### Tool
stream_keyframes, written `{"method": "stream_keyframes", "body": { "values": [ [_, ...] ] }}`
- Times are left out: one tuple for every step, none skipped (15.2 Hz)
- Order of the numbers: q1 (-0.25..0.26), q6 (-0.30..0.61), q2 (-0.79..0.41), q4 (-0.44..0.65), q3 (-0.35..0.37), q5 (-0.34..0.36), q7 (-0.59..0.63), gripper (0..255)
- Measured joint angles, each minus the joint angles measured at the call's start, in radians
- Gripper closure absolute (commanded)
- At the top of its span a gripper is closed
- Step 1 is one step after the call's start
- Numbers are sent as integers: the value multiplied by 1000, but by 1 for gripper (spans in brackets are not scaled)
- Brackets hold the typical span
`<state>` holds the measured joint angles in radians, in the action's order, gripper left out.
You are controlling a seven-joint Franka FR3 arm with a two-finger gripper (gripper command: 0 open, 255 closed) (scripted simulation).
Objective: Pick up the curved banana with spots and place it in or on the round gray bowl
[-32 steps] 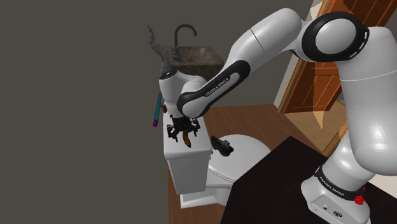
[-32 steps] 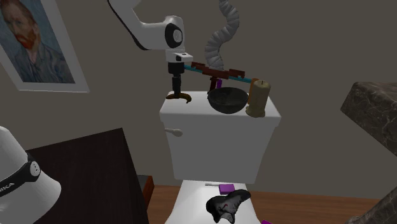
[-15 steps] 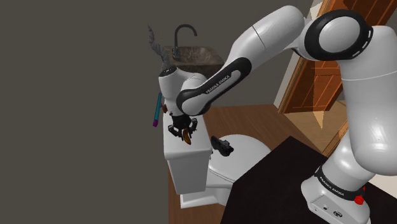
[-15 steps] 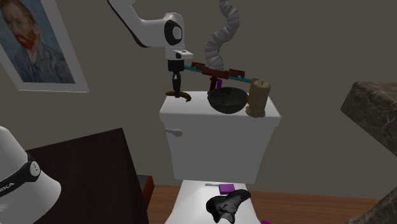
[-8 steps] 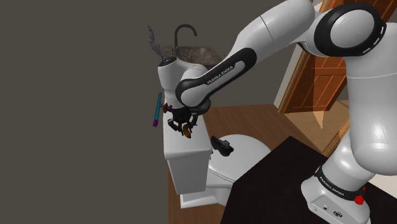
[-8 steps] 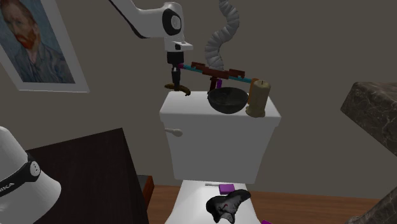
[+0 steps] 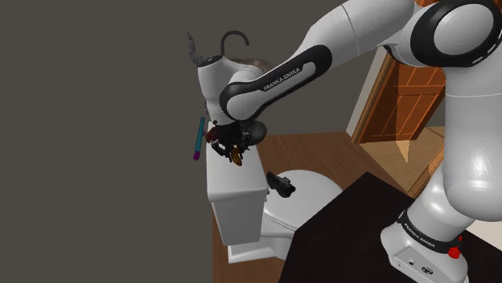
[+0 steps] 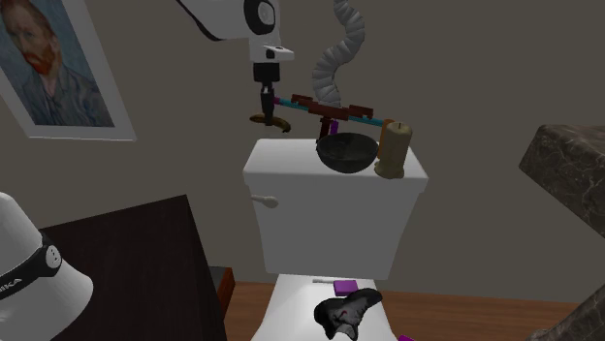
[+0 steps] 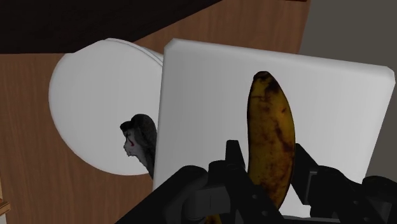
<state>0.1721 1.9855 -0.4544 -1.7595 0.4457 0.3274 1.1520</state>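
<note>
Banana (image 8: 272, 120) higher (air above tank (image 8: 334, 189) edge)

Shoulder view side-on, second faces toilet (image 8: 334, 194), wrist overhead

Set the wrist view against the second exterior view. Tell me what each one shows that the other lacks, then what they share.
Wrist view: the banana's yellow, brown-spotted length, with black fingers pressed on either side of it. Second exterior view: the dark round bowl and a candle on the toilet tank lid, a portrait on the wall, and the gap between banana and lid. Both: the gripper shut on the banana, the white lid, and a dark figure lying on the toilet seat.
</note>
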Motion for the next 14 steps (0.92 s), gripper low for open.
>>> {"method": "stream_keyframes", "body": {
  "values": [
    [-3,-7,9,0,2,-4,-4,255],
    [-4,-20,18,5,4,-9,-8,255],
    [-5,-31,22,12,5,-12,-12,255],
    [-6,-41,28,16,7,-16,-14,255],
    [-5,-52,32,24,9,-19,-16,255],
    [-4,-64,37,33,10,-22,-18,255],
    [-7,-74,46,34,12,-26,-23,255],
    [-6,-85,49,43,14,-29,-24,255],
    [-7,-94,54,48,15,-32,-27,255],
    [-8,-106,62,53,16,-36,-30,255],
    [-8,-114,66,57,18,-39,-32,255],
    [-13,-118,60,69,14,-36,-42,255],
    [-22,-122,58,77,9,-35,-57,255],
    [-29,-127,46,95,2,-30,-72,255]
  ]
}}
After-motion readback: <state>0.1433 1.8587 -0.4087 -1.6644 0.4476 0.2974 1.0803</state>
